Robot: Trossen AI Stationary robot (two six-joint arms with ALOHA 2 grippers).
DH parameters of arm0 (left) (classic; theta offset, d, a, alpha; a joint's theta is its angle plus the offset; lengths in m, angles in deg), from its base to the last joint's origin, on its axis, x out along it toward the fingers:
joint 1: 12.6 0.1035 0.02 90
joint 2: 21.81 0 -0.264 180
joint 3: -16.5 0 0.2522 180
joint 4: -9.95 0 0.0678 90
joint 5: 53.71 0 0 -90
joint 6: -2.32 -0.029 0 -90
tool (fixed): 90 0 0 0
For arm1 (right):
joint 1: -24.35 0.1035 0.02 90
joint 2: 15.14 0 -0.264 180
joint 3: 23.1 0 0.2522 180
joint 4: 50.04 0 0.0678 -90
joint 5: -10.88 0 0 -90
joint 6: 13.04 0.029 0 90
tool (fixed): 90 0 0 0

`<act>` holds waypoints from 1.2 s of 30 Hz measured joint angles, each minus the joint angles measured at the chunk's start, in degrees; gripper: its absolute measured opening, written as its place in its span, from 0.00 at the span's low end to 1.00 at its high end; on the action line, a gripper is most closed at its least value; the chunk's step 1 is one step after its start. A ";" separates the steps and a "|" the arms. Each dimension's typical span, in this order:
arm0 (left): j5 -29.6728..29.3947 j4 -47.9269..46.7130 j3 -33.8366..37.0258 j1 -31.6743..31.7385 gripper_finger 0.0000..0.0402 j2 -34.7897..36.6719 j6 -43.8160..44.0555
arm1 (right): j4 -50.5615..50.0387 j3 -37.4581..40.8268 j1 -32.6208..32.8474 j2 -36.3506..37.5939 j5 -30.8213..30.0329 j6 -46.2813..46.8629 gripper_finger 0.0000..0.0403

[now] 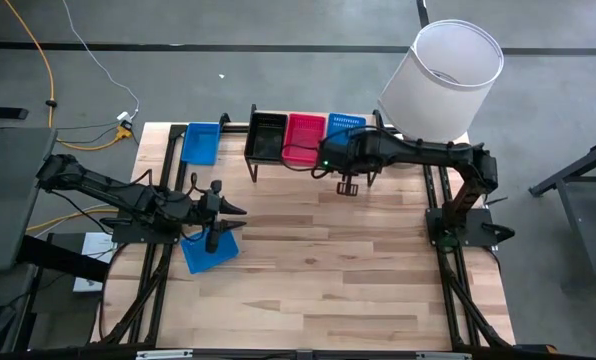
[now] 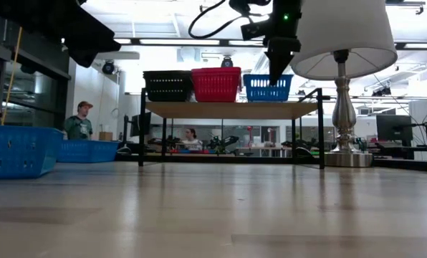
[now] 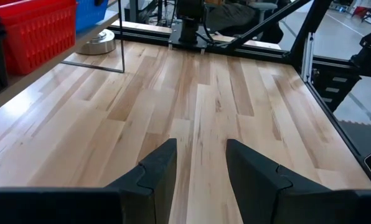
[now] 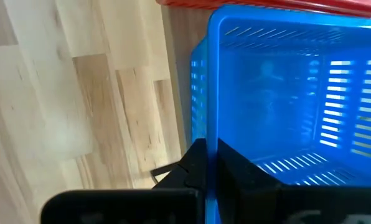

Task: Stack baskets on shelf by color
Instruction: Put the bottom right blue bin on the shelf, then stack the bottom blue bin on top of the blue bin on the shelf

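Note:
The shelf (image 2: pixel 228 110) stands at the table's far edge with a black basket (image 1: pixel 267 136), a red basket (image 1: pixel 303 139) and a blue basket (image 1: pixel 345 124) side by side on its plank. My right gripper (image 1: pixel 348 187) hangs shut above the table just on the near side of the shelf, slanting down toward the blue basket (image 4: pixel 285 93), with the basket's rim between its fingers. My left gripper (image 3: pixel 201 180) stands open at the table's left, holding nothing, over a blue basket (image 1: pixel 209 251) that lies on the table. Another blue basket (image 1: pixel 201 142) lies at the far left.
A lamp with a white shade (image 1: pixel 448 72) stands at the far right, beside the shelf, its base (image 2: pixel 344 158) on the table. Bare tabletop (image 1: pixel 358 270) stretches across the middle and near side. People sit in the room beyond the table.

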 joint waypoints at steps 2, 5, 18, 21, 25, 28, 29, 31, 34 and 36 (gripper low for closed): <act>0.00 0.00 0.00 -0.02 0.32 0.00 0.04 | -0.14 0.00 -0.32 0.00 0.91 -0.02 0.00; 0.00 0.00 0.00 -0.02 0.32 0.00 0.03 | -0.17 0.00 -0.57 0.00 1.63 -0.06 0.00; 0.00 0.52 0.00 -0.01 0.32 0.00 -0.01 | -0.30 0.00 -0.55 0.00 1.26 0.43 0.14; 0.00 0.52 0.00 0.00 0.32 0.00 -0.01 | -0.94 0.00 -0.53 0.00 1.19 1.44 0.22; 0.00 0.52 0.00 0.00 0.32 0.00 -0.03 | -3.56 0.00 -0.42 0.18 -0.07 2.12 0.29; -0.01 0.50 0.00 -0.01 0.32 0.00 -0.03 | -5.23 0.00 -0.42 1.22 -0.35 3.70 0.32; 0.00 0.50 0.00 0.00 0.32 0.00 -0.03 | -5.69 0.00 -0.42 1.86 -0.10 4.27 0.33; -0.06 0.48 0.00 0.00 0.32 0.00 -0.03 | -6.44 0.00 -0.38 3.27 0.11 5.51 0.33; -1.19 0.48 0.00 0.00 0.32 0.01 -0.06 | -6.40 0.00 -0.09 6.15 0.18 7.67 0.33; -1.63 0.46 0.00 0.02 0.32 0.00 -0.05 | -5.94 0.00 0.43 8.30 0.93 9.30 0.33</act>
